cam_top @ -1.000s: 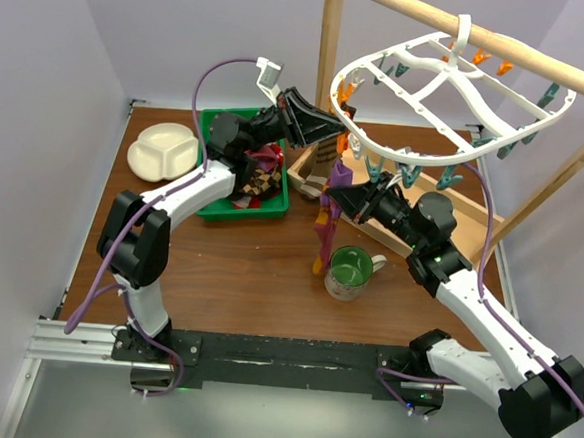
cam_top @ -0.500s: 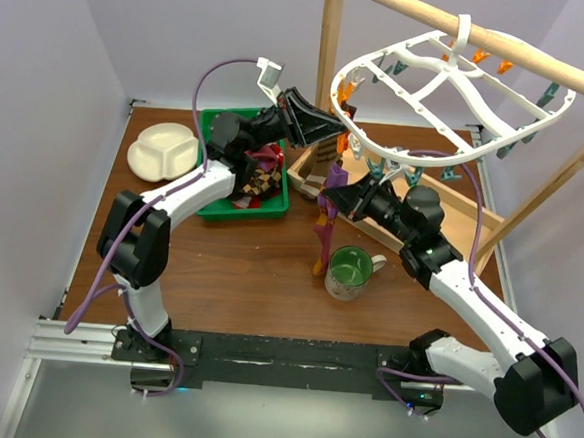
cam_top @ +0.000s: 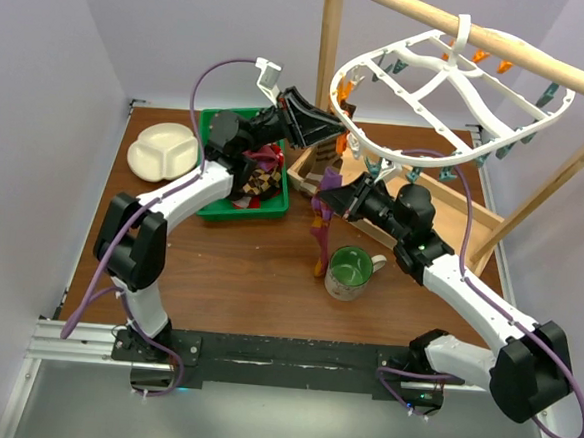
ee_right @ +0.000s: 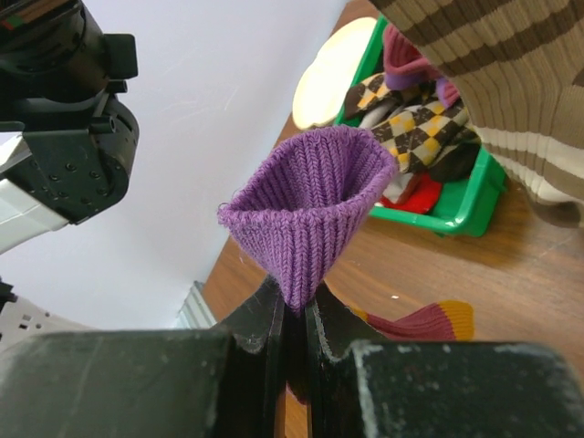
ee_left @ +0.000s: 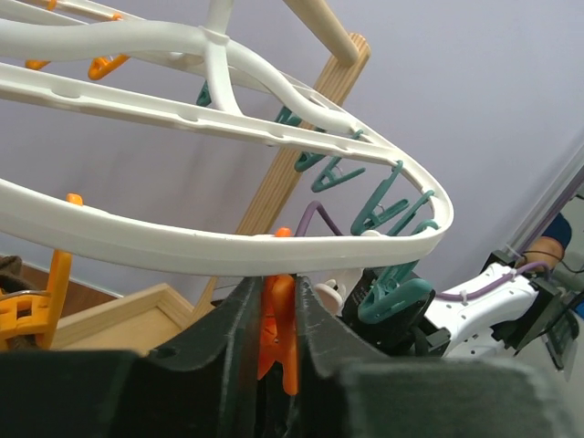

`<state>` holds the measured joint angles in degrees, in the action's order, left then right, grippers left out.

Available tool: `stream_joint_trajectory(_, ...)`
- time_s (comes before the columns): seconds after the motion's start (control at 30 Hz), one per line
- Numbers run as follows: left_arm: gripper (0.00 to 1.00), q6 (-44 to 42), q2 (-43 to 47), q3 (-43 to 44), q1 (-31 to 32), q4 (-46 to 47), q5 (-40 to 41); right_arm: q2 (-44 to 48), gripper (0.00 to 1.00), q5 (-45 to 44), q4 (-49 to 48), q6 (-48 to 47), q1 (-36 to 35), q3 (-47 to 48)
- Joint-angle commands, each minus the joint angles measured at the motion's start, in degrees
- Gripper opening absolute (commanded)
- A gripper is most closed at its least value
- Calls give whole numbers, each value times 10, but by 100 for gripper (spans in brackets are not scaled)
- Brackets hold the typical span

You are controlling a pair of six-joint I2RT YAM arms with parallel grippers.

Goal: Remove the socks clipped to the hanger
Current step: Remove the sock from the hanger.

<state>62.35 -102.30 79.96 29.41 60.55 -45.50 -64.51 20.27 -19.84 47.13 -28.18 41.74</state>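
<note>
Overhead, you have the white hanger (cam_top: 447, 158) hooked on the wooden pole (cam_top: 543, 64) at the upper right, tilted, its left rim nearest the arms. Your left gripper (cam_top: 336, 130) reaches up to that rim. Your right gripper (cam_top: 336, 195) sits just below it, pinching the top of a purple sock (cam_top: 322, 231) that hangs straight down beside the green mug (cam_top: 348, 271); whether a clip holds the sock you cannot tell. The green bin (cam_top: 273, 210) under the left arm holds a heap of other socks. From the left wrist, the fingers (ee_left: 235, 333) are parting around an orange clip (ee_left: 279, 347) under the hanger's rim, and teal clips (ee_left: 392, 205) hang further along. From the right wrist, the jaws are clenched on the purple sock's knit cuff, whose mouth gapes above them. A brown-striped sock (ee_right: 511, 100) fills the upper right corner, and argyle socks (ee_right: 411, 119) lie in the bin.
</note>
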Motion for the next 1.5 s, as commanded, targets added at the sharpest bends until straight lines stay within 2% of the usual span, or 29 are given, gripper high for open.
stream_joint_trajectory(0.0, 35, -22, 34, -9, 3, -2, 10, -4, 2, 25, -62, 27, -2, -3)
stream_joint_trajectory(0.07, 45, -26, 40, -14, 4, -3, 9, -9, 1, 32, -77, 35, -2, -7)
stream_joint_trajectory(0.27, 63, -40, 57, -30, 4, -12, 10, -19, 1, 41, -98, 45, -1, -15)
stream_joint_trajectory(0.47, 74, -78, 102, -88, -1, -38, 26, -25, 1, 48, -108, 47, -2, -16)
stream_joint_trajectory(0.6, 76, -133, 153, -122, -6, -101, 60, -29, 1, 53, -115, 51, -2, -17)
stream_joint_trajectory(0.73, 78, -227, 200, -175, -6, -197, 109, -33, 1, 58, -135, 60, -2, -21)
stream_joint_trajectory(0.8, 79, -252, 220, -200, -6, -210, 126, -39, 1, 62, -147, 71, -2, -25)
stream_joint_trajectory(1.0, 79, -276, 257, -306, -5, -200, 136, -59, 0, 73, -197, 103, -2, -31)
stream_joint_trajectory(1.2, 79, -282, 271, -395, 2, -152, 134, -69, 0, 72, -220, 121, -2, -30)
stream_joint_trajectory(1.47, 79, -264, 245, -430, 28, -93, 138, -70, 0, 57, -230, 131, -2, -32)
